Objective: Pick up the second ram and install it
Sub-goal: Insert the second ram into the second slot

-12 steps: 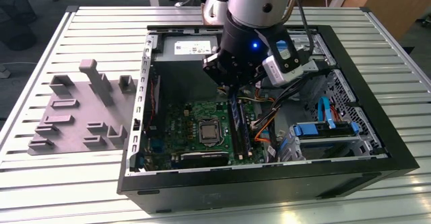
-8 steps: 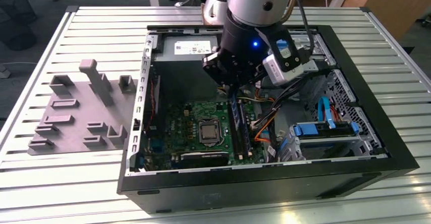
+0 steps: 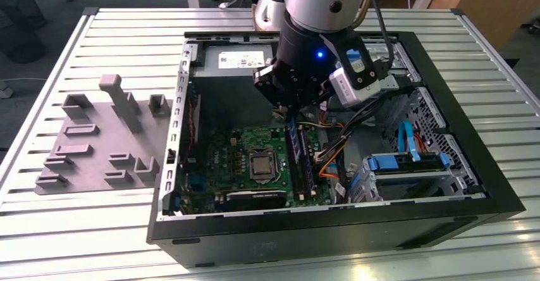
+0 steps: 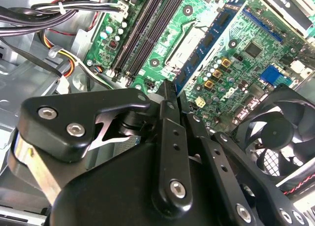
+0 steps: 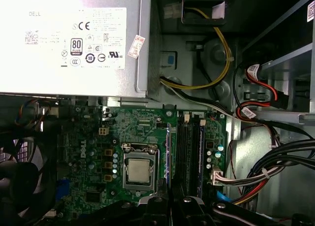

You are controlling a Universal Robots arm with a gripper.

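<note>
Claw (image 4: 170, 95) pressed together on top edge of second ram (image 4: 209, 39), which hung upright in the air above motherboard (image 3: 245, 161) inside case (image 3: 337, 221). Stick not yet in slot. Another stick seated in a slot nearby.

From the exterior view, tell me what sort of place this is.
Likely a lab or workshop bench: an open computer case on a slatted metal table, a grey fixture beside it, and the arm's gripper reaching inside.

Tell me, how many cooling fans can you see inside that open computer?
1: a black fan at the edge of the green motherboard, seen in both wrist views. More may be hidden elsewhere in the case.
</note>
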